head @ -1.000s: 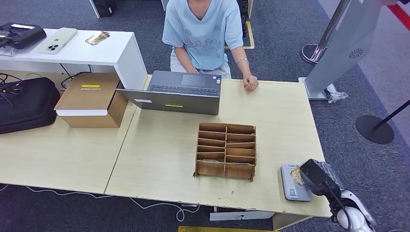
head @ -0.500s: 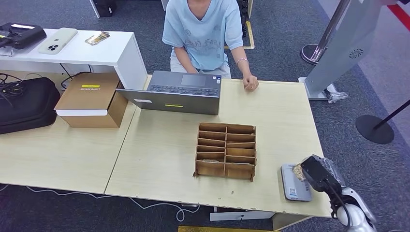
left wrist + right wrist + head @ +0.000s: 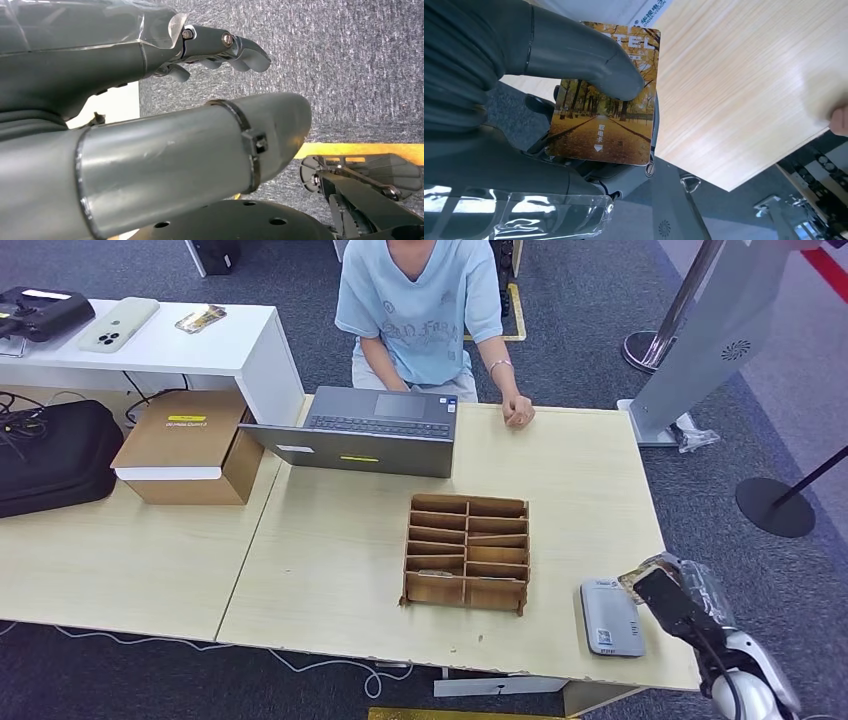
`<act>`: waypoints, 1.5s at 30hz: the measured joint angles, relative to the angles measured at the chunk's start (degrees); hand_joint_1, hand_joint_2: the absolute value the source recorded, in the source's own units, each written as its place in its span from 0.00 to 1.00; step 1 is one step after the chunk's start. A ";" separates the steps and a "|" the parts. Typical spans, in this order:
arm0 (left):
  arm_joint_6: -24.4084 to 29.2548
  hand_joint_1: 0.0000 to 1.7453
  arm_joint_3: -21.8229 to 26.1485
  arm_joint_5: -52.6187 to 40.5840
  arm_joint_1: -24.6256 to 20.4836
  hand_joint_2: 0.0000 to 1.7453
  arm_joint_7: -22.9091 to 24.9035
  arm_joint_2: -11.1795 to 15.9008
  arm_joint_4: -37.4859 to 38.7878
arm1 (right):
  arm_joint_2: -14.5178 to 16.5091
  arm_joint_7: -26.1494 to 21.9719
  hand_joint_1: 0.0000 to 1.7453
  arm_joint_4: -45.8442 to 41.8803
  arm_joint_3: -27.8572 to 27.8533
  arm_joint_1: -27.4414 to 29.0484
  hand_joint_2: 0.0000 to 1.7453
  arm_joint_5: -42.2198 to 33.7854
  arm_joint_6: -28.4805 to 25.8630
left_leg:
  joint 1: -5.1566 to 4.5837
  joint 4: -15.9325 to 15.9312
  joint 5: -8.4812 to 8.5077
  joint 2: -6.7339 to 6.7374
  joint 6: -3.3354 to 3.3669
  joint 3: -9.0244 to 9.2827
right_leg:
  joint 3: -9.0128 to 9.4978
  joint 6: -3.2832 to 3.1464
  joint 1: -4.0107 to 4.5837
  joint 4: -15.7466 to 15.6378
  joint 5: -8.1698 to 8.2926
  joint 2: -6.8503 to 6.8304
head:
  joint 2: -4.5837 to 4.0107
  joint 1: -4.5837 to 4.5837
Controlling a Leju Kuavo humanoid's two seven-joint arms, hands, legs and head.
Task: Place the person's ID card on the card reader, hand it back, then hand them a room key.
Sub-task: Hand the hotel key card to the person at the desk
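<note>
The card (image 3: pixel 604 107) is being held under the thumb of the right hand (image 3: pixel 672 592) beside the card reader (image 3: pixel 610 617), so the hand-back to the person (image 3: pixel 425 310) is judged outstanding; the left hand (image 3: pixel 150 125) is hanging with nothing in it, fingers loosely curled.

The right hand (image 3: pixel 668 592) is seen in the head view at the lower right, raised on the silver right arm (image 3: pixel 745 685) that comes up from the bottom corner. Its back is wrapped in clear film. In the right wrist view a card (image 3: pixel 606 95) printed with an autumn avenue is pinched flat between the thick grey thumb (image 3: pixel 574 50) on its face and the darker fingers beneath it. In the left wrist view the left hand (image 3: pixel 150 95) is held with nothing in it, its dark fingers (image 3: pixel 235 47) slightly curled and apart from the thumb (image 3: pixel 200 150).
</note>
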 joint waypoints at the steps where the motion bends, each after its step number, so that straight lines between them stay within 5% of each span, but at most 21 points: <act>1: 0.01 0.00 0.00 -0.05 0.00 0.00 0.00 -0.01 0.00 | 0.03 -0.04 1.00 -0.67 -0.09 0.14 1.00 0.54 -0.20 | 0.00 0.00 0.00 0.00 0.00 0.00 | 0.00 0.00 0.00 0.00 0.00 0.00 | 0.00 0.00; 19: -0.09 0.00 0.00 -0.95 -0.13 0.00 0.00 -0.27 0.00 | 1.68 1.36 1.00 -7.12 1.07 -1.78 1.00 17.64 -10.16 | 0.00 -0.01 0.00 0.03 0.00 -0.05 | 0.01 0.00 0.00 0.01 0.00 0.05 | 0.00 0.00; 29: -0.47 0.00 0.00 -2.31 -0.36 0.00 -0.62 -0.28 0.00 | 2.19 1.46 1.00 -5.52 6.79 -13.03 1.00 29.75 -19.07 | 0.00 0.00 0.06 0.05 -0.05 0.02 | 0.01 0.00 0.00 0.04 0.03 0.10 | 0.00 0.00; 45: -0.44 0.00 0.00 -3.20 -0.72 0.00 -1.08 -0.54 0.00 | 3.41 -1.94 1.00 1.23 17.79 -29.41 1.00 35.72 -28.04 | 0.00 0.00 0.08 0.01 -0.06 -0.02 | 0.00 0.00 0.00 0.05 0.02 0.06 | 0.00 -0.01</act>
